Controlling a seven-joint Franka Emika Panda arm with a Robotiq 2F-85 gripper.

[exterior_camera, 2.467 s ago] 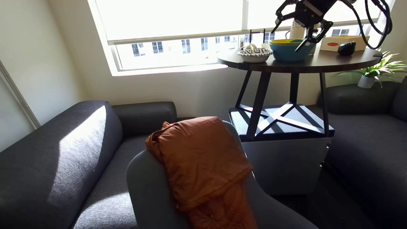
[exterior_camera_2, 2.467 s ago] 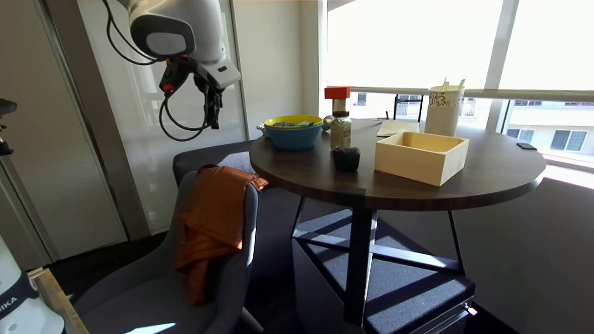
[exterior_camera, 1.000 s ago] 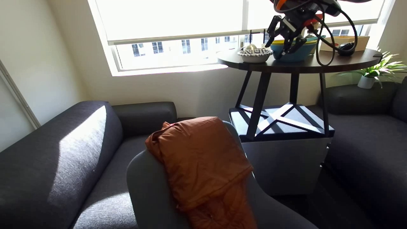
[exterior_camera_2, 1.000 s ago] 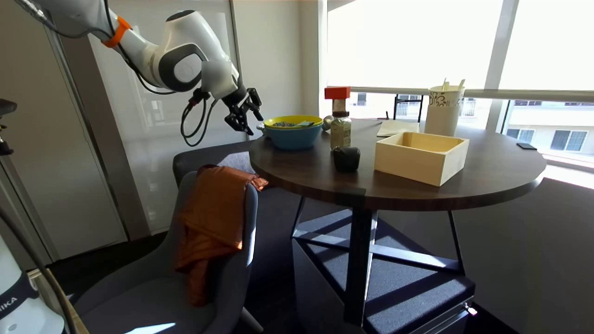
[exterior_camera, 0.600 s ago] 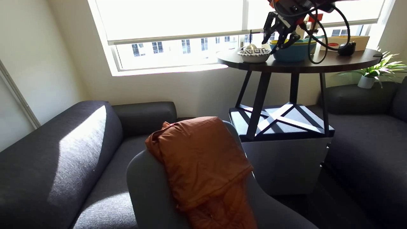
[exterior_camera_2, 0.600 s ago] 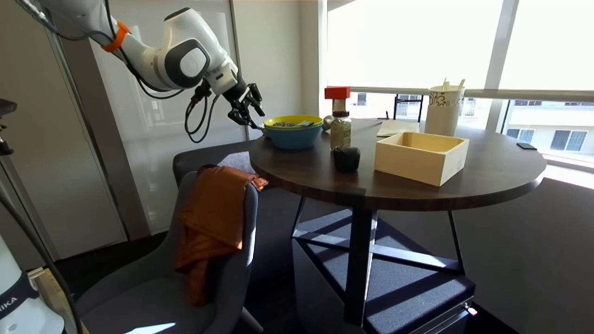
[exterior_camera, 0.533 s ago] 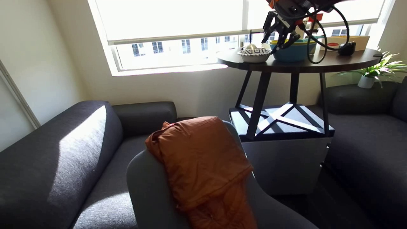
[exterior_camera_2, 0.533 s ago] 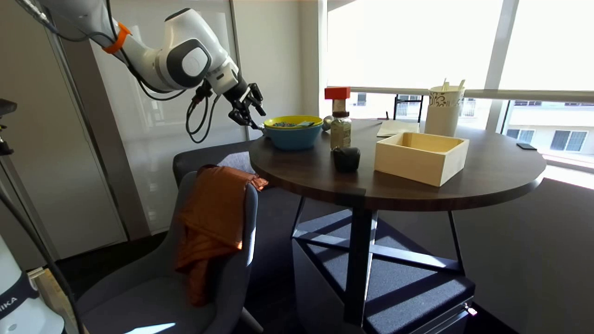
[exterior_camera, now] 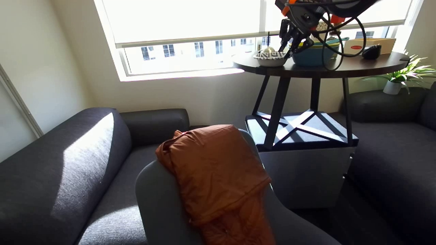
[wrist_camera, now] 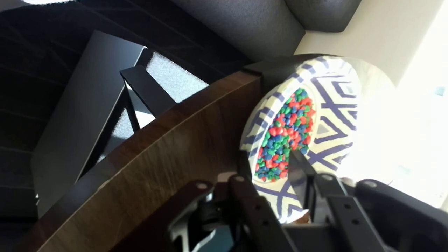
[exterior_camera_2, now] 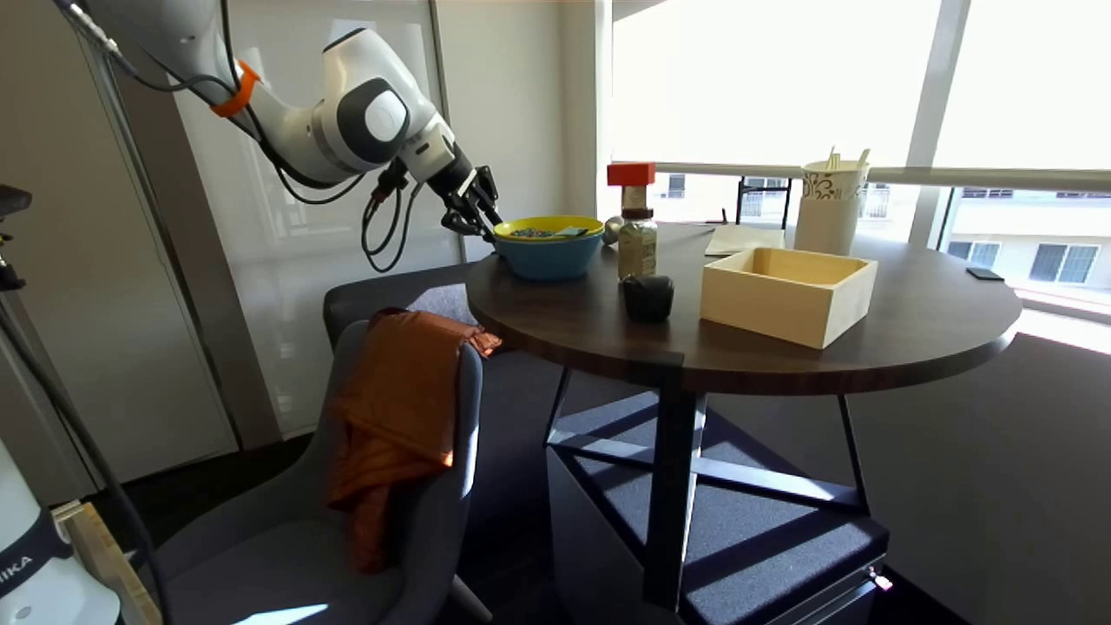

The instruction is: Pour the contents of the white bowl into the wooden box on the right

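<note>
Round dark table (exterior_camera_2: 937, 304) bearing wooden box (exterior_camera_2: 759, 304); well apart, blue bowl (exterior_camera_2: 545, 264); just beside that, patterned white bowl (wrist_camera: 336, 105); astride its rim, gripper (wrist_camera: 272, 162) with fingers (wrist_camera: 305, 168) closing; inside white bowl, red, green and blue bits (wrist_camera: 285, 134).

The black two-fingered gripper (exterior_camera: 284, 53) has come right in on the shallow dark-patterned white bowl (exterior_camera: 269, 62); a couple of seconds ago I saw it hanging well apart, its fingers spread wide. Those fingers look closer together now, one outside the rim and one inside in the wrist view. The bowl itself has only just shifted slightly, away from the deep round blue bowl (exterior_camera: 310, 58). Behind all this the white jointed arm (exterior_camera_2: 299, 126) has stretched further across, bringing its orange band (exterior_camera_2: 236, 89) into sight in an exterior view.
</note>
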